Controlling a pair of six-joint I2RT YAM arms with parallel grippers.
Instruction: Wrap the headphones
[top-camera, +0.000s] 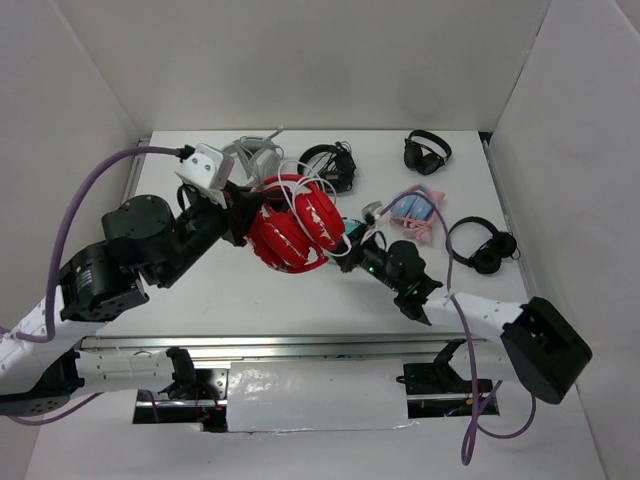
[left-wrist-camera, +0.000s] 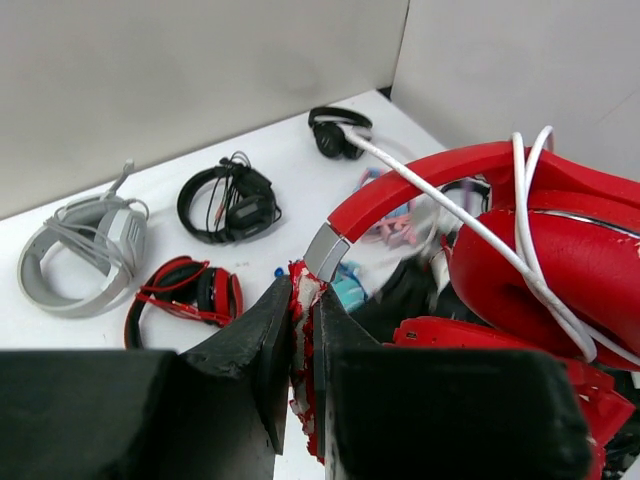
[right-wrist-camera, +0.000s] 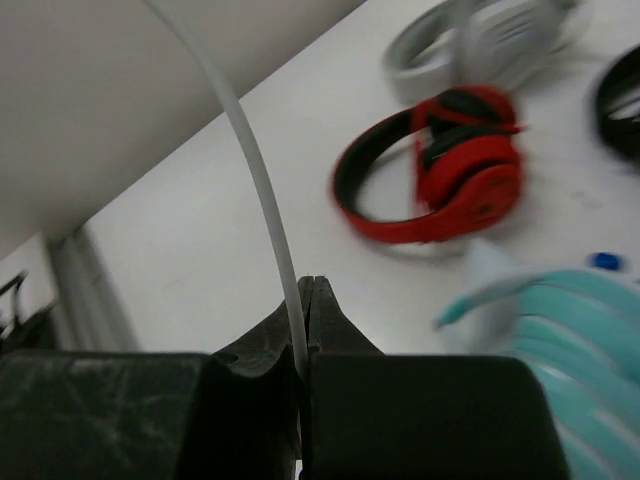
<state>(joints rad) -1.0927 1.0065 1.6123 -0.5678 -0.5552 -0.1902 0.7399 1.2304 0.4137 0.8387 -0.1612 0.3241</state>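
Note:
The glossy red headphones (top-camera: 295, 232) hang folded above the table's middle, with their thin white cable (top-camera: 322, 190) looped over the earcups. My left gripper (top-camera: 243, 216) is shut on them from the left. In the left wrist view its fingertips (left-wrist-camera: 305, 335) pinch the worn red-and-white end of the headband (left-wrist-camera: 420, 180), and the cable (left-wrist-camera: 480, 232) crosses the big earcup (left-wrist-camera: 560, 275). My right gripper (top-camera: 353, 243) sits just right of the headphones. In the right wrist view it (right-wrist-camera: 310, 292) is shut on the cable (right-wrist-camera: 262, 190), which rises up and to the left out of the jaws.
Red-and-black headphones (left-wrist-camera: 185, 295) lie under the held pair. A grey pair (top-camera: 250, 155) and a black pair (top-camera: 330, 165) lie at the back, two more black pairs (top-camera: 428, 152) (top-camera: 483, 245) at the right. A teal pair (top-camera: 415, 212) lies by the right gripper. White walls enclose the table.

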